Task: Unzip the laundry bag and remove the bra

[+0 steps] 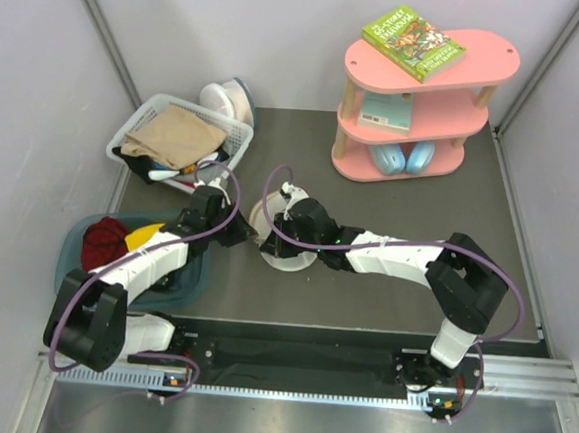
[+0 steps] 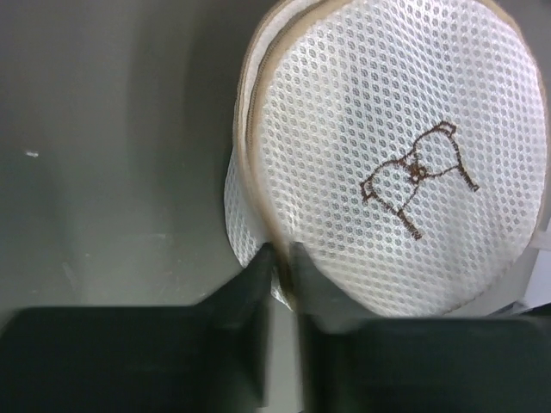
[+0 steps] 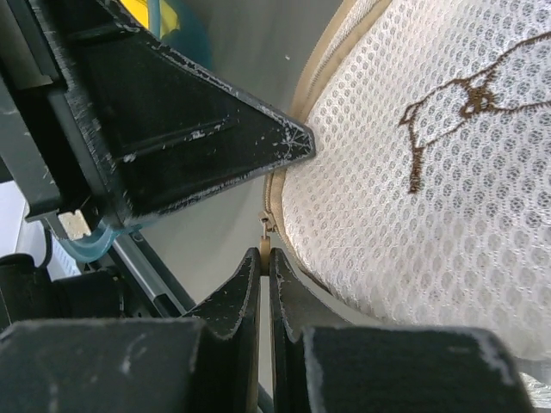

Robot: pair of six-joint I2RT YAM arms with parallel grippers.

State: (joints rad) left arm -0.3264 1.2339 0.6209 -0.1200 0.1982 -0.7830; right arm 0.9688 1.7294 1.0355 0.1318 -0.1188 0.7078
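One laundry bag [image 2: 387, 112], two arms [image 1: 140, 265] [image 1: 397, 255], one basket [image 1: 237, 138], one shelf [image 1: 495, 52]

Left claw [image 2: 280, 255] and right claw [image 3: 264, 261] pinched closed, tips close together.

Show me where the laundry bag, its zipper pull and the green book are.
laundry bag [image 2: 387, 103]: left wrist view, on the mesh dome above the embroidered mark.
zipper pull [image 3: 265, 225]: right wrist view, on the small tab beside the tan rim.
green book [image 1: 414, 42]: top external view, on the middle of its cover.

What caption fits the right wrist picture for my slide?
Right hand pinches the zipper pull of the laundry bag.
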